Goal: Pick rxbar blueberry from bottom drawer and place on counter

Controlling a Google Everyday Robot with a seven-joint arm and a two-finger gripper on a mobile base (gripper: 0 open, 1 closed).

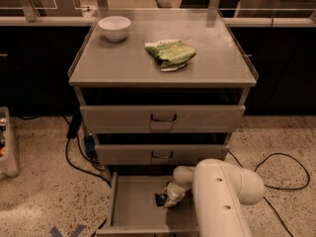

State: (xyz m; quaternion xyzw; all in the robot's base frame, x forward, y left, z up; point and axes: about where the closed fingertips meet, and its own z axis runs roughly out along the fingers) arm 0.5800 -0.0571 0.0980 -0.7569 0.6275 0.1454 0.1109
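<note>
The bottom drawer (pixel 129 206) stands pulled open at the foot of the cabinet, showing its flat grey floor. A small dark rxbar blueberry (pixel 160 199) lies on that floor near the middle. My gripper (pixel 168 199) reaches down into the drawer from the right and is right at the bar, partly covering it. My white arm (pixel 222 196) hides the drawer's right part. The counter (pixel 123 58) is the grey cabinet top above.
On the counter sit a white bowl (pixel 114 27) at the back left and a green snack bag (pixel 170 54) in the middle. Two shut drawers with dark handles (pixel 163 118) are above the open one. Black cables (pixel 79 157) lie on the speckled floor on both sides.
</note>
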